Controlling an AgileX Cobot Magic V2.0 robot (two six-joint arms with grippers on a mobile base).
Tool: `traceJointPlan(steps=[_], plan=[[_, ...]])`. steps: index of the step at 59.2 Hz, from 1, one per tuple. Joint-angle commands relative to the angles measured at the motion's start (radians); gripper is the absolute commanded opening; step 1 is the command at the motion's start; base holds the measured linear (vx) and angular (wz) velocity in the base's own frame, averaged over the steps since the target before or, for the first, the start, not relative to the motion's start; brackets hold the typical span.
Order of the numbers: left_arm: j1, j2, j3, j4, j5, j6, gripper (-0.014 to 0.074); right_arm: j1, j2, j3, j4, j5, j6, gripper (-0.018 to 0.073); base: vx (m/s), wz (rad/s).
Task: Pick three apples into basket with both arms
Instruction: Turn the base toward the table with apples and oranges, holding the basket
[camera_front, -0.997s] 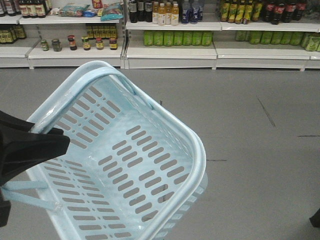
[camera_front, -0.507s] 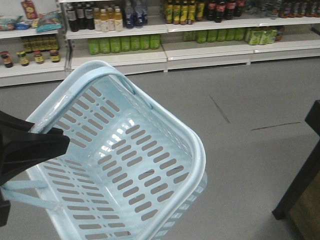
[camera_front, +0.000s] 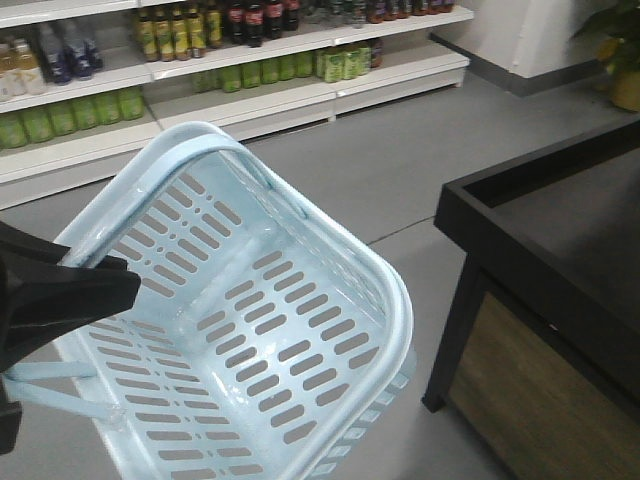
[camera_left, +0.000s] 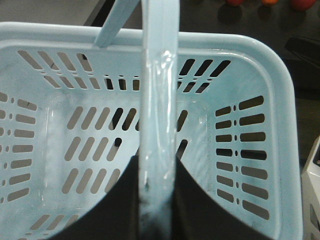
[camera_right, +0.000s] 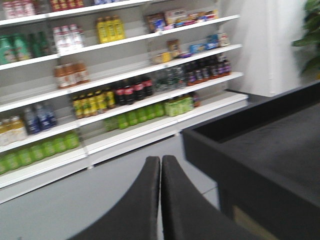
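The pale blue basket hangs tilted and empty in front of me. My left gripper is shut on its handle, which runs between the two black fingers in the left wrist view. Slivers of red fruit show at the top edge of that view on a dark surface; too little shows to tell whether they are the apples. In the right wrist view my right gripper is shut on nothing, its fingers pressed together above the grey floor.
A black display table with a raised rim and a wood-panelled side stands close at the right. Shop shelves with bottles run along the back. A potted plant is in the far right corner. Grey floor lies between.
The whole view has swung right: the shelves slid left and the black table came into view. The basket stays the same in my left gripper.
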Motion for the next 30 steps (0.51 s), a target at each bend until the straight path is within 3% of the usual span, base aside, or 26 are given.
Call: traceJointPlan(steps=[1, 30], plan=[[-0.003, -0.008, -0.03, -0.048, -0.088, -0.004, -0.0006, -0.006, -0.012, 0.014, -0.012, -0.071, -0.004, -0.0009, 0.17, -0.65], [-0.003, -0.008, -0.03, -0.048, -0.088, -0.004, -0.0006, -0.006, -0.012, 0.014, -0.012, -0.071, -0.004, -0.0009, 0.16, -0.62]])
